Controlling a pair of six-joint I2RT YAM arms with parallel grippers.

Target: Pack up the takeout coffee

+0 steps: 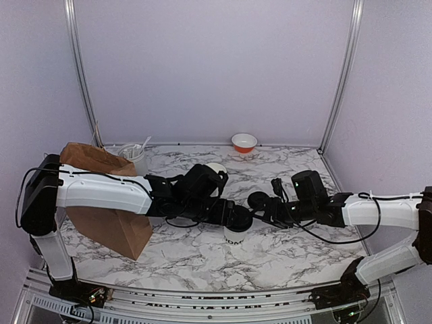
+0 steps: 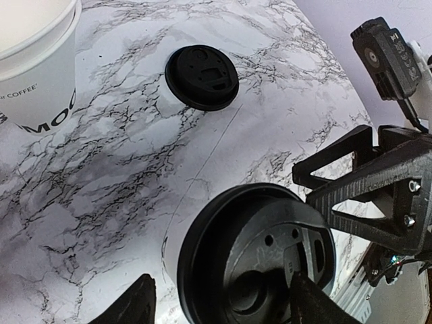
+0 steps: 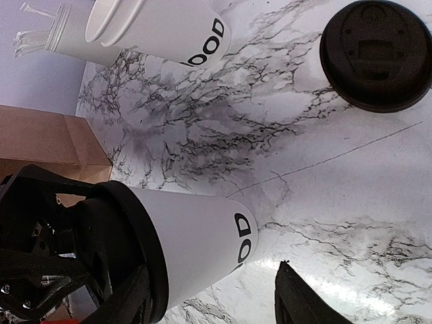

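A white takeout coffee cup (image 1: 234,236) with a black lid (image 2: 270,256) stands at mid-table. My left gripper (image 2: 223,310) hangs open over that lid: one fingertip (image 2: 317,304) lies over the lid's top, and the other is clear of the cup. My right gripper (image 3: 216,304) is open beside the same cup (image 3: 202,236), with the cup's upper wall between its fingers. The right-hand finger (image 3: 304,297) stands apart from the cup. A second cup (image 2: 34,67) stands uncovered farther back. A loose black lid (image 3: 374,54) lies flat on the marble.
A brown paper bag (image 1: 101,202) lies at the left. Behind it stands a grey-white canister of utensils (image 1: 135,158). A small orange-and-white bowl (image 1: 244,142) sits at the back edge. The two grippers are very close together over the lidded cup.
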